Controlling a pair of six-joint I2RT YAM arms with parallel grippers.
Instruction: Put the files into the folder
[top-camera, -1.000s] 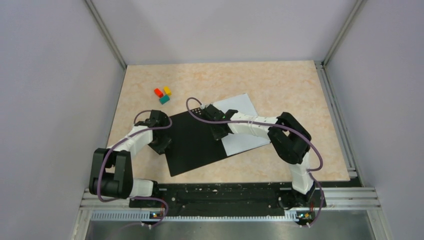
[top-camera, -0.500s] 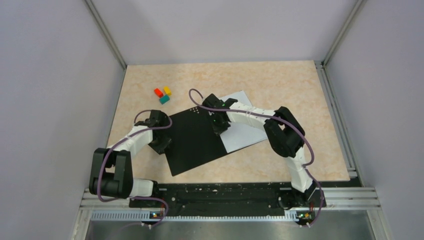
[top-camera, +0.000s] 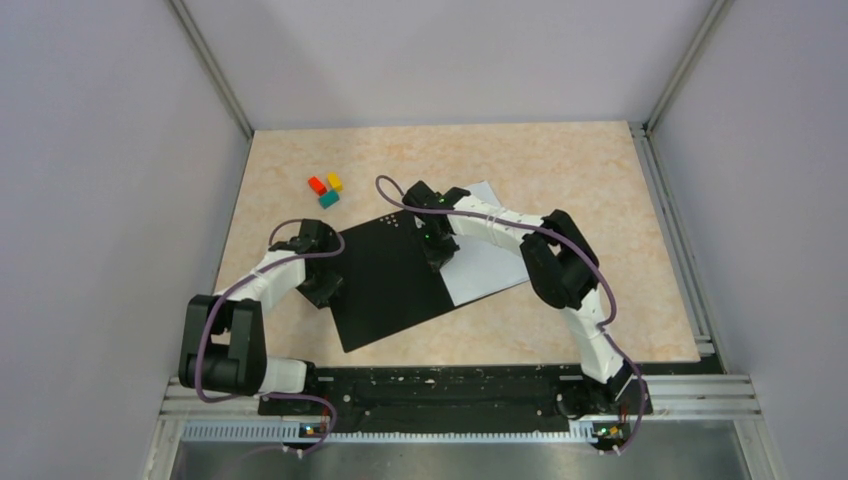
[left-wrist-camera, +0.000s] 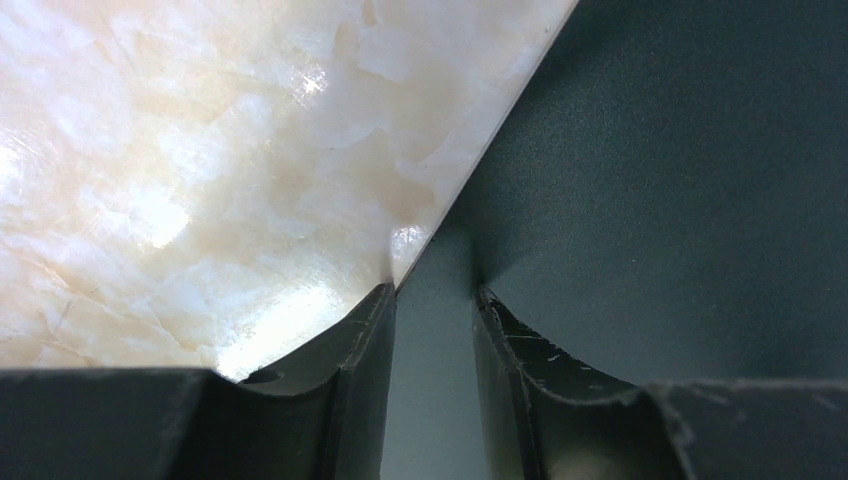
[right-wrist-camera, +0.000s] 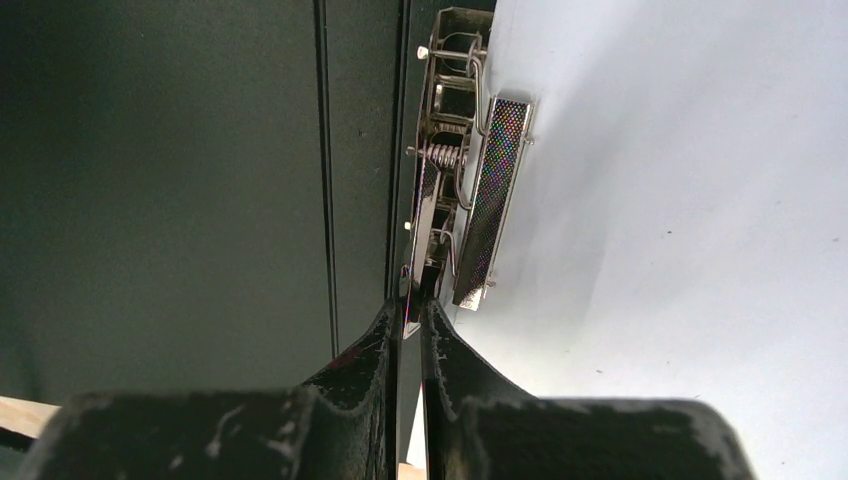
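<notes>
Files (top-camera: 487, 270) partly hidden beneath right arm (top-camera: 500, 228); sheet count unclear.

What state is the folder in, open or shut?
Open: the folder lies spread flat, black inside facing up, with white files beside its metal spine clip.

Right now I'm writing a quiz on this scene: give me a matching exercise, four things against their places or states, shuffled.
1 left hand
2 right hand
3 white sheet
4 coloured blocks

A closed at the metal spine clip
B apart from the folder, far left
C open at the folder's left edge
D lying right of the clip

Pairs: 1-C, 2-A, 3-D, 4-B
</notes>
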